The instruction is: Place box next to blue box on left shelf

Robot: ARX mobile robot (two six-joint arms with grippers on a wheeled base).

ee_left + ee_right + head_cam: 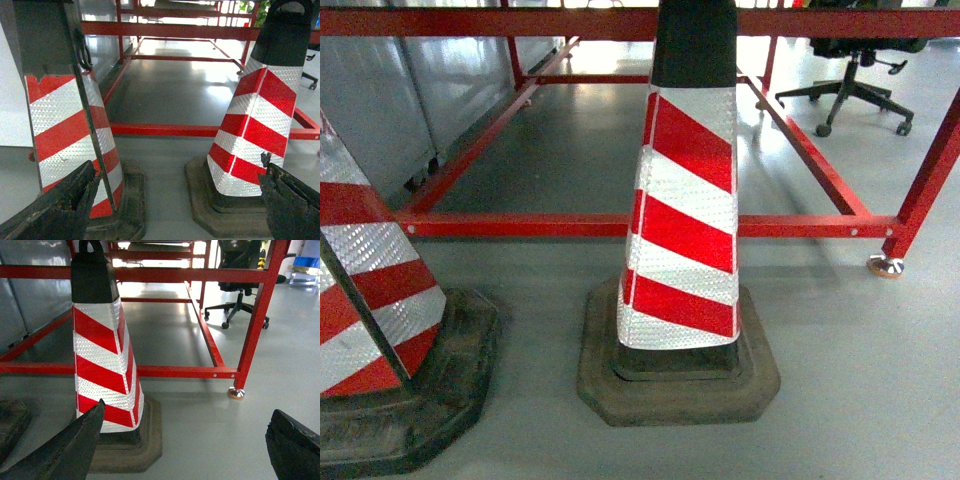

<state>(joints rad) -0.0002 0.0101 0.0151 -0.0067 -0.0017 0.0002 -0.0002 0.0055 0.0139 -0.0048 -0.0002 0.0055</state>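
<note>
The box and the left shelf are out of view in all three views. In the left wrist view my left gripper (179,176) is open, its dark fingers (60,205) spread wide above bare grey floor, between two red-and-white traffic cones. The right wrist view shows my right gripper (187,412) open as well, with nothing between its fingers (65,450) and only floor below. Neither gripper shows in the head view.
A striped cone (685,210) on a black rubber base stands right ahead, with a second cone (365,290) at the left edge. Behind them runs a low red steel frame (620,225) with a foot (885,265). An office chair (850,85) stands at the far right. A small blue thing (305,261) lies far off.
</note>
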